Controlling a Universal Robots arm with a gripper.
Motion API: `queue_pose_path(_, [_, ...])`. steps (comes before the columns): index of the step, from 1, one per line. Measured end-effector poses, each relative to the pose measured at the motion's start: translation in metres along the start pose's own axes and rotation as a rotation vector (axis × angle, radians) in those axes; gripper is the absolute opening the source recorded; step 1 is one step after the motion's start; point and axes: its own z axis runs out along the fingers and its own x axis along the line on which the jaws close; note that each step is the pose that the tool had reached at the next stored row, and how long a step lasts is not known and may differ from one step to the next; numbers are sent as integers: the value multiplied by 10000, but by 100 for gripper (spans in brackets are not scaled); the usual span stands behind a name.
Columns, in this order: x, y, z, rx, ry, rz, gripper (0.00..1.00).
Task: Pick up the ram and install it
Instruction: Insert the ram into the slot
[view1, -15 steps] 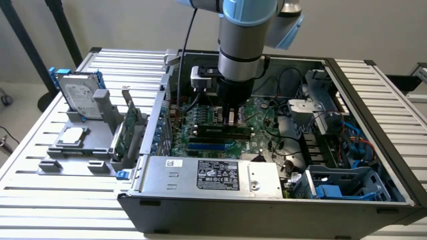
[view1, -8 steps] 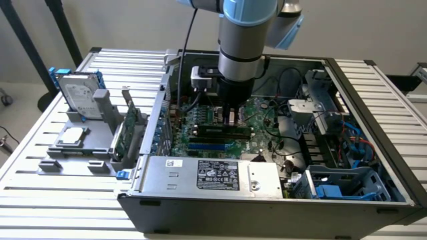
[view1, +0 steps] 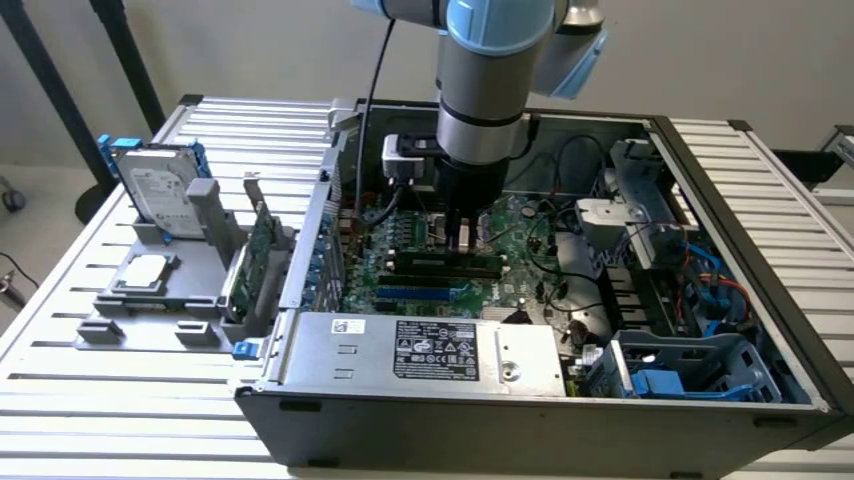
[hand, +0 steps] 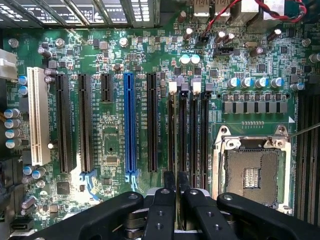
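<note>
— Looking down into the open computer case (view1: 747, 230), we see the arm reaching straight in, with the gripper (view1: 461, 238) low over the motherboard (view1: 400, 240).

— Where do we put the ram (view1: 441, 264)?

— Directly under the gripper. From the exterior view it is a long dark strip standing on edge across the board. From the wrist it is a thin line (hand: 174, 140) running along the memory slot closest to the long expansion slots, with the blue slot (hand: 129, 125) a little further off on one side and the bare processor socket (hand: 252, 175) on the other.

— And the gripper (hand: 176, 181) itself?

— We see the two black fingers (hand: 169, 200) drawn close together, one on each side of that thin edge, pinching the ram between them. We cannot tell whether the stick is pressed fully home in its slot.

— Anything outside the case?

— On the exterior view's left, a grey rack (view1: 134, 330) holds a hard drive (view1: 160, 195), a square silver chip (view1: 144, 272) and a green expansion card (view1: 260, 255) standing upright, all well apart from the gripper. A silver power supply (view1: 414, 350) sits at the near edge of the case.
</note>
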Motion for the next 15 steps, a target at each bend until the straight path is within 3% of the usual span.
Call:
queue_pose_path(7, [0,0,6,0,-1,0,15])
queue_pose_path(9, [0,0,2,1,7,0,21])
queue_pose_path(10, [-1,0,-7,1,9,-1,28])
queue_pose_path(15, [-3,2,-107,1,11,1,28])
